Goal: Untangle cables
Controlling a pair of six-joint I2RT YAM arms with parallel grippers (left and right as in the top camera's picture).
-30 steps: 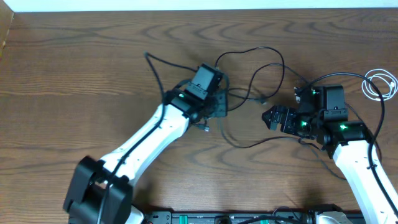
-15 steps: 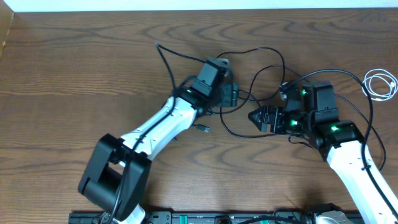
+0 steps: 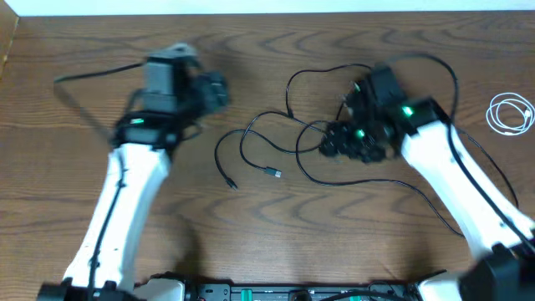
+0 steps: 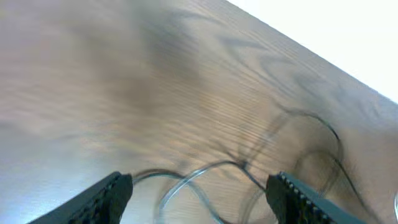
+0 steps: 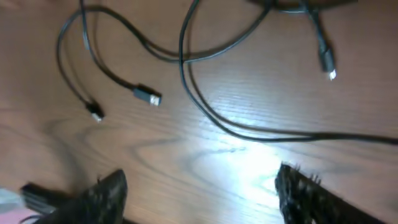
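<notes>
Several thin black cables (image 3: 330,68) lie in loose loops on the wooden table between the arms, with two plug ends (image 3: 273,173) lying free toward the front. My left gripper (image 3: 219,90) hovers left of them, open and holding nothing. In the left wrist view the blurred cables (image 4: 242,167) lie on the table beyond the left gripper (image 4: 199,186). My right gripper (image 3: 328,146) is above the right part of the loops, open. In the right wrist view the right gripper (image 5: 200,180) has bare wood between its jaws, and the cables (image 5: 267,134) run just ahead. A white cord (image 3: 512,113) lies coiled at far right.
The left arm's own thicker black wire (image 3: 84,75) sticks out to the left over the table. The table's back edge (image 3: 267,12) meets a white strip. A dark rail (image 3: 276,293) runs along the front edge between the arm bases.
My left gripper opened, let go of the cable and swung away to the left. The right gripper moved left and back over the loops. The cables now lie more spread out.
</notes>
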